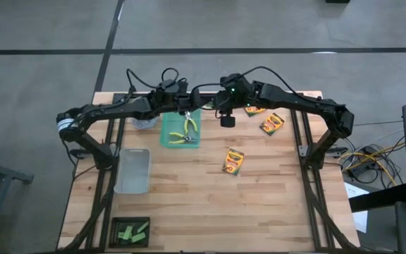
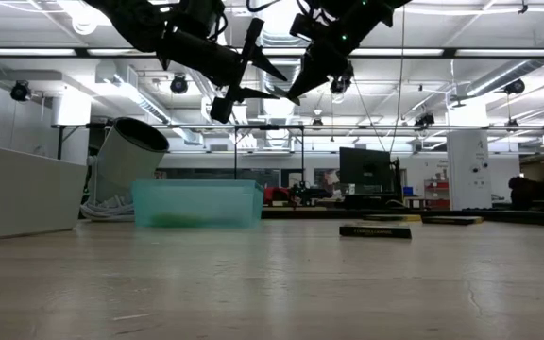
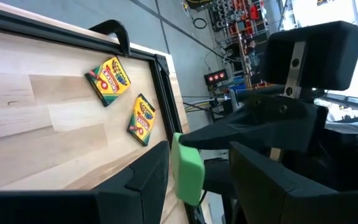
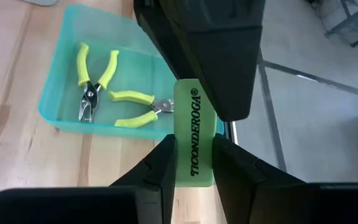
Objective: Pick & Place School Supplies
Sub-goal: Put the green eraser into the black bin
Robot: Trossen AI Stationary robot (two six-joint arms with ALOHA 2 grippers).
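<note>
My right gripper (image 4: 194, 149) is shut on a bright green block (image 4: 194, 124) printed TICONDEROGA, high above the teal tray (image 1: 168, 139). My left gripper (image 3: 197, 154) is open. It faces the right gripper from the table's left, with its fingers on either side of the block's free end (image 3: 188, 168). Two yellow-green pliers (image 4: 92, 81) (image 4: 138, 107) lie flat in the tray. Three crayon boxes (image 1: 233, 161) (image 1: 272, 123) (image 1: 254, 109) lie flat on the table to its right. More green blocks (image 1: 132, 231) lie at the near left corner. My right gripper pinches the green block between its two fingers (image 4: 229, 162), on the long flat sides at the end nearest me (image 4: 194, 168). The fingers come from the table's right and lie along the block. The block is lifted clear and sticks out beyond the fingertips. My left gripper has the block's free end close against one finger (image 3: 157, 168); I cannot tell whether they touch.
A clear plastic bin (image 1: 132, 169) stands left of the table's middle. A pale cylinder (image 2: 126, 156) leans near the tray's far left. The remaining green blocks sit in a dark basket (image 1: 118, 224). Bare wood lies near and right of the middle.
</note>
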